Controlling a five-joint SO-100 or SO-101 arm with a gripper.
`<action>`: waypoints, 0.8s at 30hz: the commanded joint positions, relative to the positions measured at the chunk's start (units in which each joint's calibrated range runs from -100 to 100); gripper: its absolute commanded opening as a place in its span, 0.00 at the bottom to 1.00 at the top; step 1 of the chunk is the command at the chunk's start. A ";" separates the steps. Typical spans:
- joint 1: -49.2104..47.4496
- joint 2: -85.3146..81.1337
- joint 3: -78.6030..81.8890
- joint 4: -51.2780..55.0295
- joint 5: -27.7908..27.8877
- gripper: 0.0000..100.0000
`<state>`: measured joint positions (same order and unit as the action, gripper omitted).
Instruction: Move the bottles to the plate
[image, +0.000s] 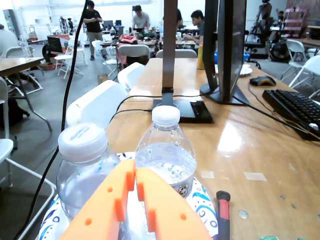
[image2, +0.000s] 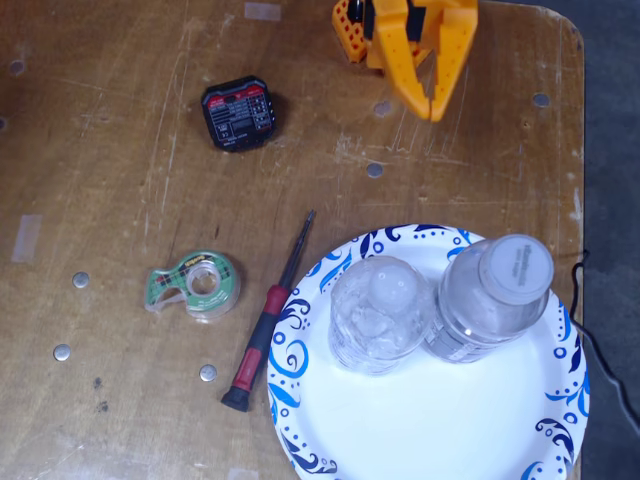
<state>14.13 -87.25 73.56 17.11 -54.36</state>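
Note:
Two clear ribbed bottles with white caps stand upright side by side on the plate, a white paper plate with blue swirls on its rim. In the fixed view one bottle is on the left and the other bottle on the right. My orange gripper is beyond the plate in that picture, clear of both bottles, shut with nothing in it. In the wrist view the shut gripper points between the left bottle and the right bottle, with the plate under them.
A red and black screwdriver lies against the plate's left rim, with a green tape dispenser and a black outlet tester further left. The table edge runs close to the plate's right side. Monitor stands and a keyboard lie beyond the bottles.

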 joint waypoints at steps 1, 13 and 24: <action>3.50 -9.04 5.54 0.04 0.79 0.01; 11.58 -11.57 16.71 -0.14 4.02 0.01; 11.58 -11.40 25.45 1.87 3.97 0.01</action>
<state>25.34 -98.24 97.93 18.04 -50.40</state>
